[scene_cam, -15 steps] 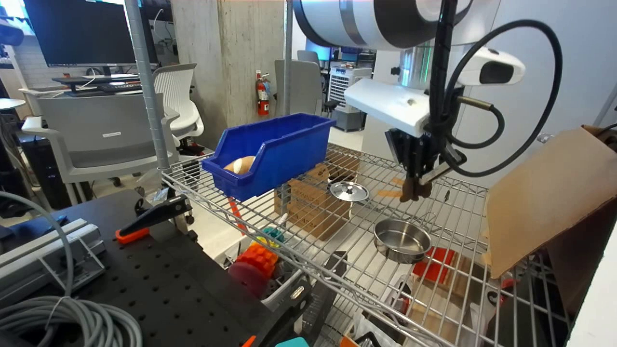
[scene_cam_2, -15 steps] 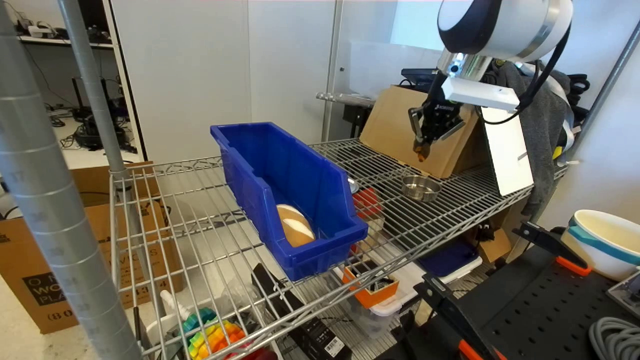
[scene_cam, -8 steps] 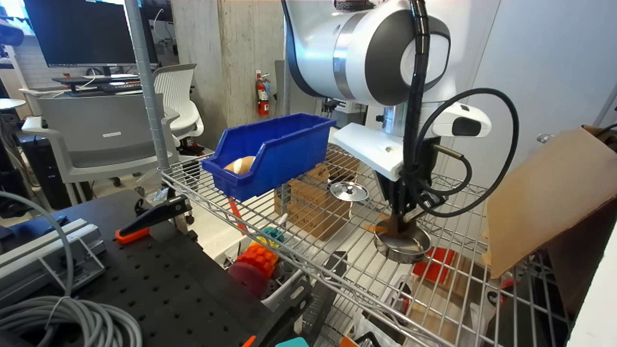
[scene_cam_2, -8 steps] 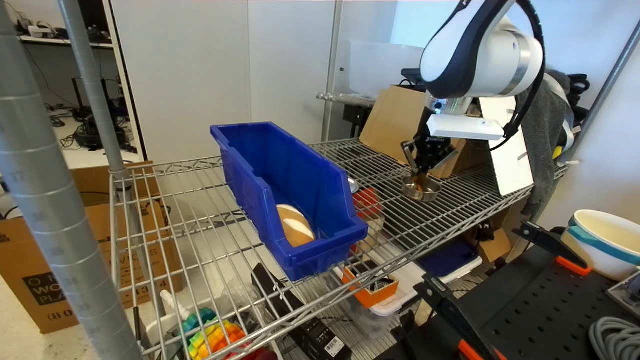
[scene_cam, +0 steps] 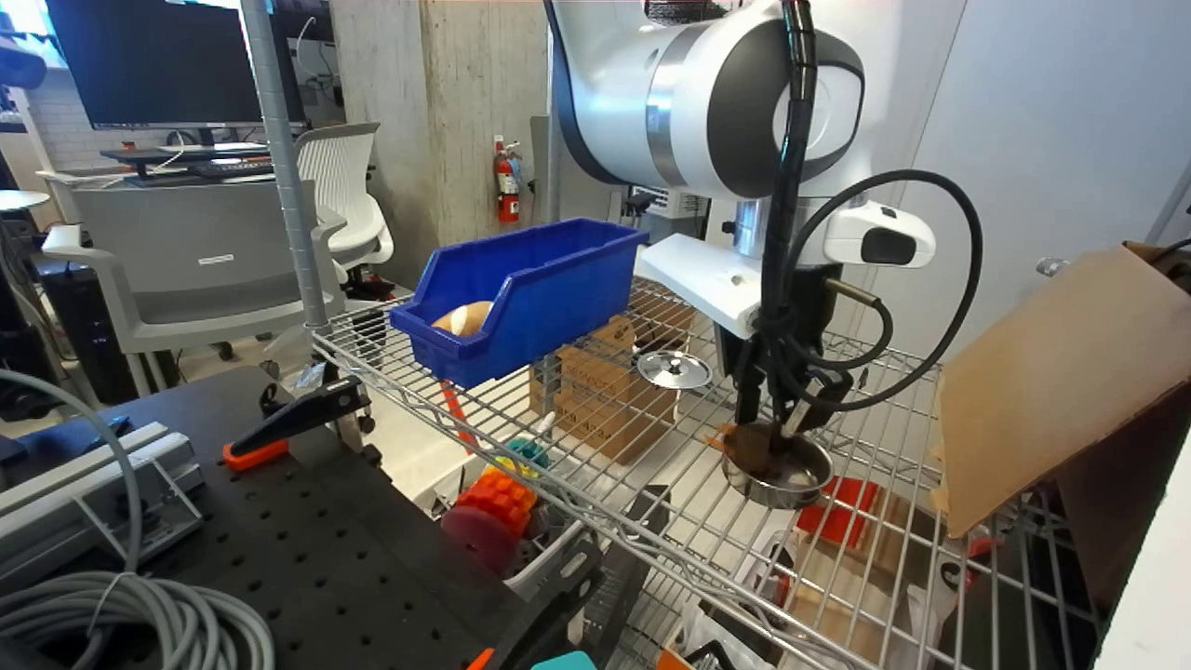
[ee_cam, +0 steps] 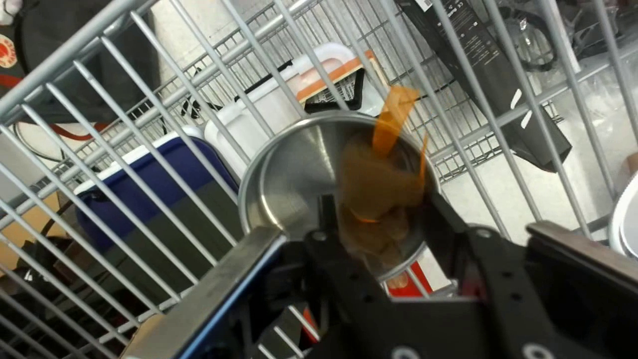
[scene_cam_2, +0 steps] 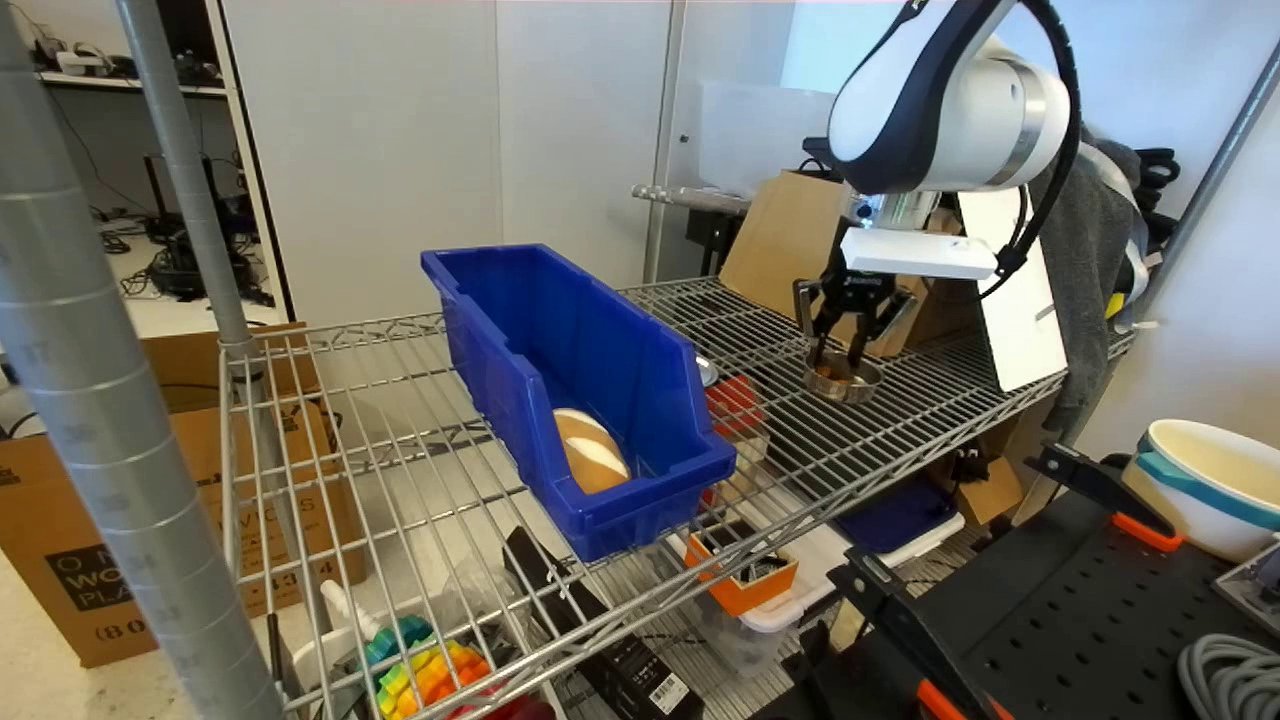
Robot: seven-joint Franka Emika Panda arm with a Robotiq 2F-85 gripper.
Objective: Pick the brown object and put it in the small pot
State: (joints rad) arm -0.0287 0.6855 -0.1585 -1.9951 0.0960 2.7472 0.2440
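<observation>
The brown object is a blurred dark-brown item with orange, strip-like parts sticking out past the pot's rim. It sits at least partly inside the small steel pot, which stands on the wire shelf. The pot shows in both exterior views, with the brown object at its side nearer the lid. My gripper points down with its fingertips at the pot's opening. Its fingers stand apart on either side of the brown object. Whether a finger still touches the object cannot be told.
A long blue bin with a tan-and-white item in it stands on the same shelf. A steel lid lies between bin and pot. A cardboard piece leans beyond the pot. A shelf post rises at the corner.
The gripper came down to the pot with the brown object in its closed fingers. In the last half second the fingers have spread, and the object sits lower in the pot.
</observation>
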